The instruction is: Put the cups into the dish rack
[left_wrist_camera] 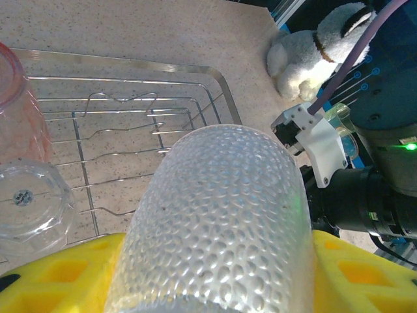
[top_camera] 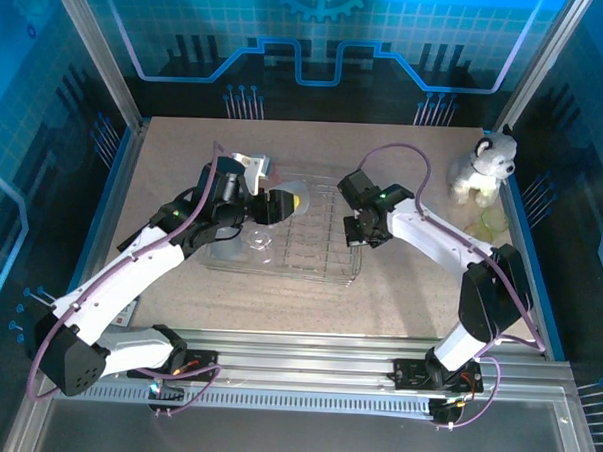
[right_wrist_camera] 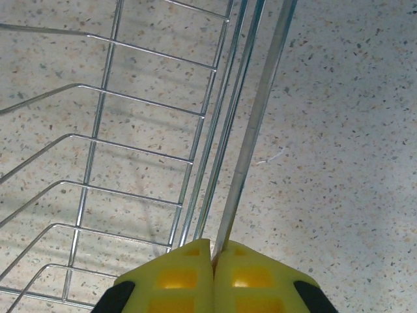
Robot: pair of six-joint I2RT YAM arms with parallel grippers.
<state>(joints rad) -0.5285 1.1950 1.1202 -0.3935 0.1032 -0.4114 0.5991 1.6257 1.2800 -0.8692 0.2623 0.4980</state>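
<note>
My left gripper [top_camera: 274, 205] is shut on a clear dimpled cup [left_wrist_camera: 221, 222], which lies between its yellow fingers [left_wrist_camera: 58, 277] above the left half of the dish rack [top_camera: 279, 273]. In the left wrist view a pink-red cup [left_wrist_camera: 19, 111] and a clear cup [left_wrist_camera: 29, 205] stand in the silver wire rack [left_wrist_camera: 130, 124]. My right gripper [top_camera: 359, 232] is at the rack's right side. In the right wrist view this gripper [right_wrist_camera: 214, 251] is shut, with the rack's rim wire [right_wrist_camera: 254, 143] pinched between its yellow pads.
A grey-white plush animal [top_camera: 481, 166] sits at the back right, with yellow-green cups [top_camera: 495, 222] on the table just in front of it. The right arm's wrist [left_wrist_camera: 365, 195] is close beside the held cup. Metal frame posts border the table.
</note>
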